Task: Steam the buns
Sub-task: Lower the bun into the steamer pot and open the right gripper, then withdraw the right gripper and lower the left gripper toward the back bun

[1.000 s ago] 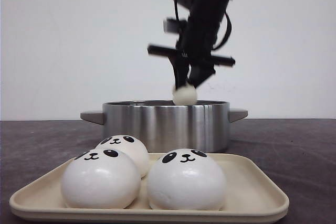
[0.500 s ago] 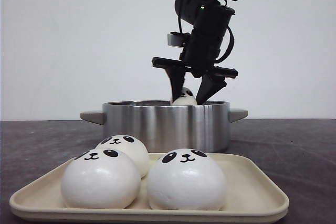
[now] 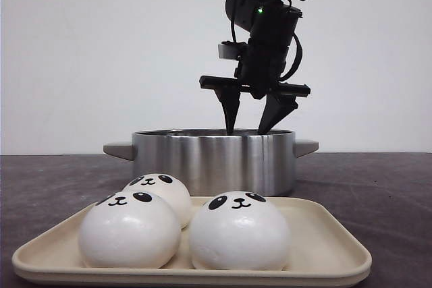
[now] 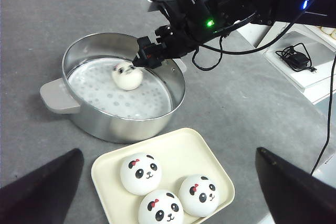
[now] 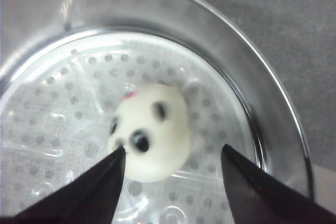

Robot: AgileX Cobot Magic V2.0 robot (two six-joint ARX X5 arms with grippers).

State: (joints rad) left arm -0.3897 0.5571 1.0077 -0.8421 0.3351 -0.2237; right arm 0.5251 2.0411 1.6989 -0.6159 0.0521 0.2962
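The right gripper (image 3: 248,129) hangs just above the rim of a steel steamer pot (image 3: 212,160), its two dark fingers spread wide and holding nothing. Directly beneath it, one panda-faced bun (image 4: 127,75) sits on the white perforated liner (image 4: 100,90) inside the pot, clear of both fingertips; the wide spread suggests it has been let go there, set toward the side of the liner nearest the arm so room is left for others. The remaining three buns (image 3: 185,227) wait together on a cream tray (image 3: 324,247) placed just in front of the pot, faces up, with little or no gap for fingers between them. The left gripper (image 4: 168,203) is high above the scene, its own dark fingers (image 4: 42,187) far apart and empty, and seems parked out of the way so its camera overlooks pot and tray. The pot and tray rest on a dark grey, slightly mottled table (image 3: 378,187). Behind it is a plain white wall (image 3: 101,52); off to one side in the left wrist view a white surface holds a coiled black cable (image 4: 295,56).
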